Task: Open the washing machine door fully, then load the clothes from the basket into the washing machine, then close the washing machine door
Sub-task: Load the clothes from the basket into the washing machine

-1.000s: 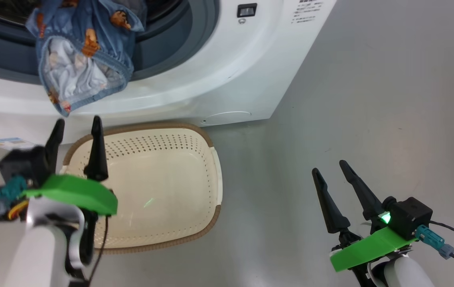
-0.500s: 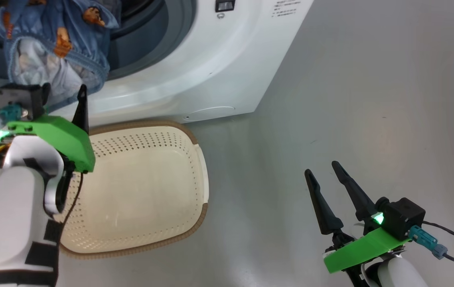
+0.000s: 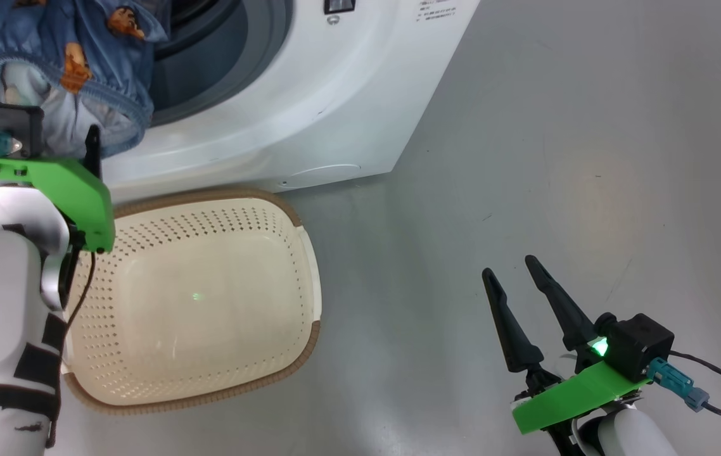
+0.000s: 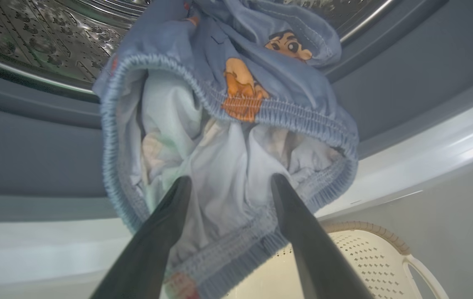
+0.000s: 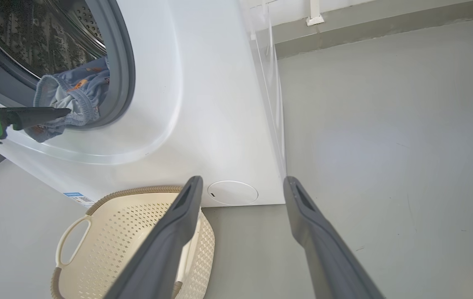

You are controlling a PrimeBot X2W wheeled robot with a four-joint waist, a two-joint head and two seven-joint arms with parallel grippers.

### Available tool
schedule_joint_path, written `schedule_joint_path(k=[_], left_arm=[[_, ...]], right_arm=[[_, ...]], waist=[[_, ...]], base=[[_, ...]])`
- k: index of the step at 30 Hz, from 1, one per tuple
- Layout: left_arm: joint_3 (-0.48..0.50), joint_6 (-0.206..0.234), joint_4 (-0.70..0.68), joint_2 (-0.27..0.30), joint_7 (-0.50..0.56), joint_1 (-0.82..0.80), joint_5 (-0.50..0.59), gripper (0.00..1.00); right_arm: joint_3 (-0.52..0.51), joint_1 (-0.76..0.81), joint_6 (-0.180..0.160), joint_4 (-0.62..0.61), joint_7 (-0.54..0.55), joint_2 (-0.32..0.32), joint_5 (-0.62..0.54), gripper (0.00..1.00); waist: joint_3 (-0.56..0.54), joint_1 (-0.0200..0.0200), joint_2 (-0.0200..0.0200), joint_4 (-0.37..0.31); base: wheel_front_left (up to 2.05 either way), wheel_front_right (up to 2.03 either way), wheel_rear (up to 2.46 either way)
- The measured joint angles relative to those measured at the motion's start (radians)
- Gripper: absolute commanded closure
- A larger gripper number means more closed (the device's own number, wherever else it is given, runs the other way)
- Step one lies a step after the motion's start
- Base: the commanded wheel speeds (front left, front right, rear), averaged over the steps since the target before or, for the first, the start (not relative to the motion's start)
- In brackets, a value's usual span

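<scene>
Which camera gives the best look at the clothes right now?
Left wrist view: the clothes hang large over the seal, print and white lining clear. Head view crops them at its top-left corner; right wrist view shows them small, far left.

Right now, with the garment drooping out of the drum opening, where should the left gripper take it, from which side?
On the clothes, take the gathered lower hem, which hangs free over the front of the washing machine. Come from in front and below with the open left gripper, a finger on each side: that edge looks thick enough to pinch.
</scene>
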Motion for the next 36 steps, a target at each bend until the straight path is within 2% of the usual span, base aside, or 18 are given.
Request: schedule_joint_path(k=[10, 25, 26, 28, 29, 31, 32, 33, 36], left_arm=[[-0.057, 0.000, 0.138, 0.017, 0.020, -0.111, 0.059, 0.00], [-0.087, -0.006, 0.345, 0.015, 0.016, -0.223, 0.061, 0.00], [-0.090, -0.008, 0.356, 0.015, 0.016, -0.229, 0.061, 0.13], [-0.093, -0.016, 0.379, 0.014, 0.016, -0.242, 0.059, 0.51], [-0.095, -0.017, 0.388, 0.012, 0.016, -0.248, 0.059, 0.54], [-0.096, -0.019, 0.408, 0.003, 0.014, -0.256, 0.052, 0.70], [-0.096, -0.019, 0.415, 0.001, 0.007, -0.260, 0.050, 0.94], [-0.097, -0.022, 0.423, 0.001, 0.002, -0.263, 0.050, 1.00], [-0.097, -0.026, 0.442, -0.001, -0.021, -0.270, 0.041, 1.00]], right_arm=[[0.009, 0.000, 0.000, 0.000, 0.000, 0.001, 0.000, 0.00], [0.034, 0.000, 0.000, 0.003, 0.000, 0.003, 0.007, 0.00], [0.034, 0.000, 0.000, 0.003, 0.000, 0.003, 0.007, 0.00], [0.034, 0.000, 0.000, 0.003, 0.000, 0.003, 0.007, 0.00], [0.034, 0.000, 0.000, 0.003, 0.000, 0.003, 0.007, 0.00], [0.034, 0.000, 0.000, 0.003, 0.000, 0.003, 0.007, 0.00], [0.034, 0.000, 0.000, 0.003, 0.000, 0.003, 0.007, 0.00], [0.034, 0.000, 0.000, 0.003, 0.000, 0.003, 0.007, 0.00], [0.033, 0.000, 0.000, 0.003, 0.000, 0.003, 0.007, 0.00]], waist=[[0.003, 0.0000, 0.0000, -0.001], [0.007, -0.0001, 0.0000, -0.034], [0.008, -0.0001, 0.0000, -0.036], [0.010, -0.0001, 0.0000, -0.039], [0.011, -0.0001, 0.0000, -0.041], [0.013, -0.0001, 0.0000, -0.043], [0.014, -0.0001, 0.0000, -0.044], [0.015, -0.0001, 0.0000, -0.045], [0.014, -0.0001, 0.0000, -0.045]], base=[[0.00, 0.00, 0.00], [0.00, 0.00, 0.00], [0.00, 0.00, 0.00], [0.00, 0.00, 0.00], [0.00, 0.00, 0.00], [0.00, 0.00, 0.00], [0.00, 0.00, 0.00], [0.00, 0.00, 0.00], [0.00, 0.00, 0.00]])
